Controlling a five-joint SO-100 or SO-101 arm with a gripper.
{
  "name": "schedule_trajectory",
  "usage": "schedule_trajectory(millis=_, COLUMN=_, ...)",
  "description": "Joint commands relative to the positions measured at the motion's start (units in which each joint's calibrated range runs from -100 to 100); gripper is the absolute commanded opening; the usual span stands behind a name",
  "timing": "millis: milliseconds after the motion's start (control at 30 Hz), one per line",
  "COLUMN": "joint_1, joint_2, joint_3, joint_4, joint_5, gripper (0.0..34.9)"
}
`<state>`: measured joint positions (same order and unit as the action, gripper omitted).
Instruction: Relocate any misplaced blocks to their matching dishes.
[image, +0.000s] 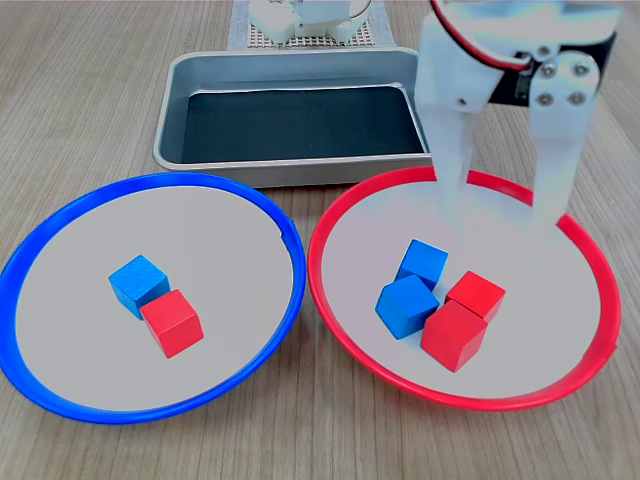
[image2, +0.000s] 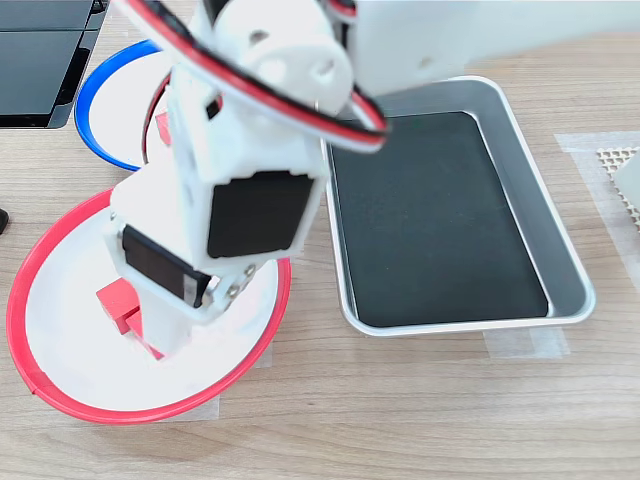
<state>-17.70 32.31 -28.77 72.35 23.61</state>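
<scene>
The blue-rimmed dish (image: 70, 330) on the first exterior view's left holds one blue block (image: 138, 283) and one red block (image: 173, 322), side by side. On that view's right, the red-rimmed dish (image: 565, 310) holds two blue blocks (image: 423, 262) (image: 407, 305) and two red blocks (image: 476, 295) (image: 455, 334) in a tight cluster. My gripper (image: 503, 218) hangs open over the far part of the red dish, behind the cluster, with nothing between its white fingers. In the second exterior view the arm hides most of the red dish (image2: 60, 340); parts of two red blocks show in it.
A rectangular grey metal tray (image: 190, 85) with a black bottom stands behind both dishes, close to their far rims, and appears as the tray (image2: 520, 130) in the second exterior view. The arm's base (image: 300, 20) sits beyond it. A black object (image2: 40, 60) lies at the second exterior view's top left.
</scene>
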Motion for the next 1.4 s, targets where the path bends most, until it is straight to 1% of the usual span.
schedule_trajectory(millis=0, joint_1=1.0, joint_2=-6.9, joint_3=2.1, joint_4=2.6, joint_5=0.8, gripper=13.0)
schedule_trajectory(millis=200, joint_1=2.7, joint_2=-9.4, joint_3=6.1, joint_4=4.6, joint_5=1.4, gripper=12.7)
schedule_trajectory(millis=467, joint_1=3.8, joint_2=-8.2, joint_3=6.3, joint_4=0.5, joint_5=1.6, gripper=13.4)
schedule_trajectory(millis=700, joint_1=4.3, joint_2=-3.4, joint_3=2.1, joint_4=-0.2, joint_5=1.9, gripper=13.2)
schedule_trajectory(millis=967, joint_1=4.9, joint_2=1.8, joint_3=-2.7, joint_4=1.7, joint_5=2.2, gripper=12.7)
schedule_trajectory(millis=1367, joint_1=5.7, joint_2=5.6, joint_3=-4.7, joint_4=3.1, joint_5=2.5, gripper=12.7)
